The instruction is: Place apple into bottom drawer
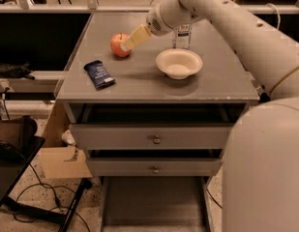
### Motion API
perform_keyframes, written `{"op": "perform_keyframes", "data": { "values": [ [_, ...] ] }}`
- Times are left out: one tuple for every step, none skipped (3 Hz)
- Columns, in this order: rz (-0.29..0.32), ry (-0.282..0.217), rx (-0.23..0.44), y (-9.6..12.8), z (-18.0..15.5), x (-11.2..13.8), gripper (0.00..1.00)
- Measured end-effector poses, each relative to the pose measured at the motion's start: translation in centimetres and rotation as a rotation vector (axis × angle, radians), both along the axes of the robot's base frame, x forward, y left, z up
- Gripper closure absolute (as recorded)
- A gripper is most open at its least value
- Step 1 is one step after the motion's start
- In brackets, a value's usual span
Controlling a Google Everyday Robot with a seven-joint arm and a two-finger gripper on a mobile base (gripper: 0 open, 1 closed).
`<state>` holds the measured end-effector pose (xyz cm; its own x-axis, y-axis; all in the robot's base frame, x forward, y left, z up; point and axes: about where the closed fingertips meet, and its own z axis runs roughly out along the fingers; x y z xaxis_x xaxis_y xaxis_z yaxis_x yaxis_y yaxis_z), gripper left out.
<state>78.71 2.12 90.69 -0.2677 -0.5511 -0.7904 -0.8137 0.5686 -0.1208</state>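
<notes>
On tabletop [139, 85], pincer [128, 43] at apple [117, 46], its grip impossible to tell, bottom drawer [154, 203] pulled out

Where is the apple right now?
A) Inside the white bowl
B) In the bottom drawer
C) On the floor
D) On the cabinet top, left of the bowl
D: the apple sits on the cabinet top, left of the white bowl, with the gripper right at it; the bottom drawer stands pulled out below.

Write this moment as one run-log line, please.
gripper: at apple | apple: on tabletop | bottom drawer: pulled open, apple not in it | bowl: apart from apple
</notes>
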Motion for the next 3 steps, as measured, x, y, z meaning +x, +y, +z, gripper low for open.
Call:
{"op": "perform_keyframes", "data": {
  "values": [
    [0.019,0.01,0.048,2.9,-1.2,3.0,0.0],
    [0.035,0.031,0.08,5.1,-2.4,3.8,0.0],
    [0.01,0.074,0.115,5.9,-4.7,4.4,0.03]
  ]
}}
